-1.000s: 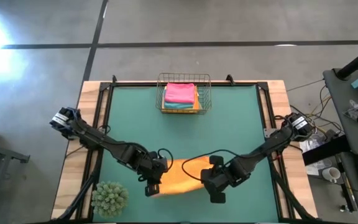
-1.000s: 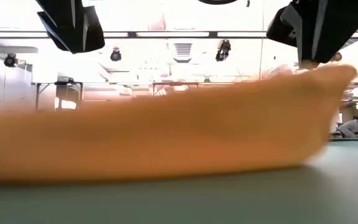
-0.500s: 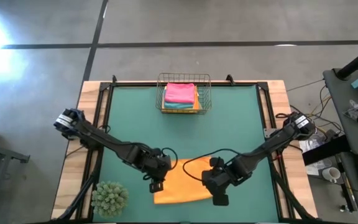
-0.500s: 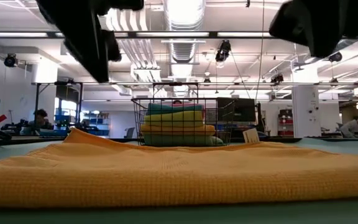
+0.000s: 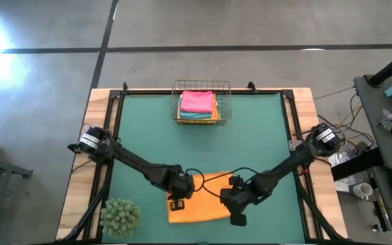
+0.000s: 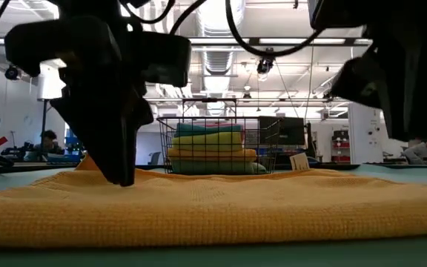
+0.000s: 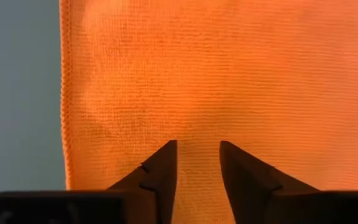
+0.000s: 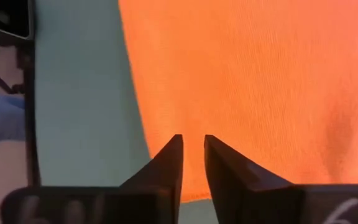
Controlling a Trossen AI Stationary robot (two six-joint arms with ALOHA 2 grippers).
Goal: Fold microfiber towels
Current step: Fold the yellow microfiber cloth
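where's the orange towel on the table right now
In the high view the orange towel lies flat near the table's front edge, between the left gripper and the right gripper, to the right of the green spiky ball.

Both arms reach inward and low. The left gripper [image 5: 178,202] points down, its fingers [image 7: 160,174] a little apart. The right gripper [image 5: 236,216] sits opposite, fingers [image 8: 166,165] nearly together.

text: none readable | labels: none | numbers: none
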